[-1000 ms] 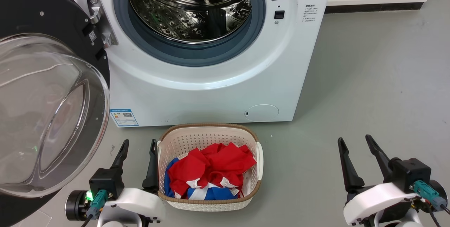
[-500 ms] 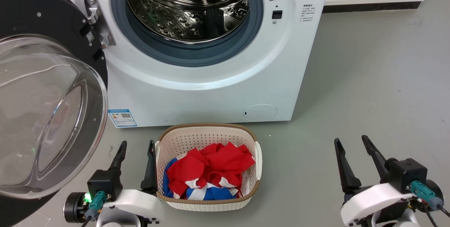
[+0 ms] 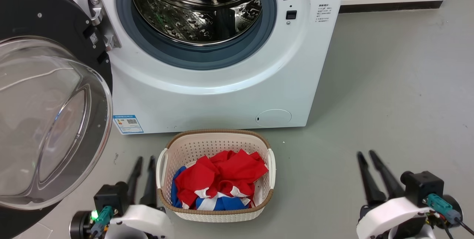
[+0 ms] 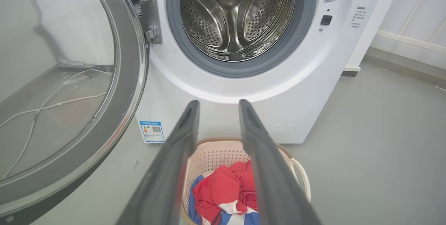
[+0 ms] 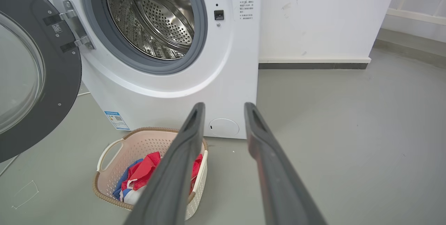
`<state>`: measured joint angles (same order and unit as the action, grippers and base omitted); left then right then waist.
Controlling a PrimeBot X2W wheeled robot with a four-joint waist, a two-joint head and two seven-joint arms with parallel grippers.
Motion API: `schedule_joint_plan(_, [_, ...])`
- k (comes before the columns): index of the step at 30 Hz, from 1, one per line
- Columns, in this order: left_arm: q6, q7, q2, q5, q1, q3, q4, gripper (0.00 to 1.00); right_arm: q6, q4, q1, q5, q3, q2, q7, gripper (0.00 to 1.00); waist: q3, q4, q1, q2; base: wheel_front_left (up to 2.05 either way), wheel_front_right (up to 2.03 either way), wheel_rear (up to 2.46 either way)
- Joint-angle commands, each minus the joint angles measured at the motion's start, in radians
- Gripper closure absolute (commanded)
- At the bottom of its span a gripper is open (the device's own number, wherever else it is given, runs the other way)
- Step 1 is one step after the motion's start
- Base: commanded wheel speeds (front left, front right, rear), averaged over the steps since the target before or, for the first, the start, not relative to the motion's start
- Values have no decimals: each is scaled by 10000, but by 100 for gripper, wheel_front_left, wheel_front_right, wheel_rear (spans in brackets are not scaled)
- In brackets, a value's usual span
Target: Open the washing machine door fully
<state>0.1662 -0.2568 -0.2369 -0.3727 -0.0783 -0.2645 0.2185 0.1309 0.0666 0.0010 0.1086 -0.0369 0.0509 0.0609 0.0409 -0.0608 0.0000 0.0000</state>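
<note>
**Head view.** One big white boxy front-loading washing machine (image 3: 222, 94) is seen at the top, standing on a grey floor (image 3: 389, 83). Its one perforated steel drum (image 3: 196, 6) is exposed inside a single grey rubber gasket (image 3: 200, 56). One large round glossy black door with a bulging clear glass bowl (image 3: 48, 120) is swung out to the left of the view on one metal hinge (image 3: 102, 20), well clear of the opening. One blue label sticker (image 3: 127, 123) is stuck low on the front. One beige perforated laundry basket (image 3: 218, 133) is placed on the floor just before the machine, and crumpled red, blue and white cloth (image 3: 222, 178) is piled in it; the number of garments cannot be told. Two grippers are counted. The left gripper (image 3: 145, 158) is seen just left of the basket and the right gripper (image 3: 365, 154) well to its right. Each has two dark fingers set slightly apart, and nothing is gripped.

**Left wrist view.** A narrow gap is kept between the left gripper's (image 4: 218, 102) two fingers, through which the basket (image 4: 217, 153) is seen. The door (image 4: 132, 61) is seen at the left.

**Right wrist view.** The right gripper's (image 5: 223, 105) two fingers are likewise parted and empty, raised over the floor. The door (image 5: 59, 78) stands wide of the drum.
</note>
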Motion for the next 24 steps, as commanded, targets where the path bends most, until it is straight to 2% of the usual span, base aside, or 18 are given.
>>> schedule_joint_plan(1, [-74, 74, 33, -293, -29, 91, -59, 100, 0, -79, -7, 335, -28, 0, 31, 100, -5, 9, 0, 0, 0, 0, 0])
schedule_joint_plan(7, [-317, 379, 174, -1350, -60, 395, -30, 100, 0, 74, -114, 1724, 33, 89, -69, 100, -23, 39, 0, 0, 0, 0, 0])
schedule_joint_plan(24, [-892, 1072, 508, -3746, -155, 1105, 60, 100, 0, 456, -379, 4772, 143, 235, -266, 100, -72, 116, 0, 0, 0, 0, 0])
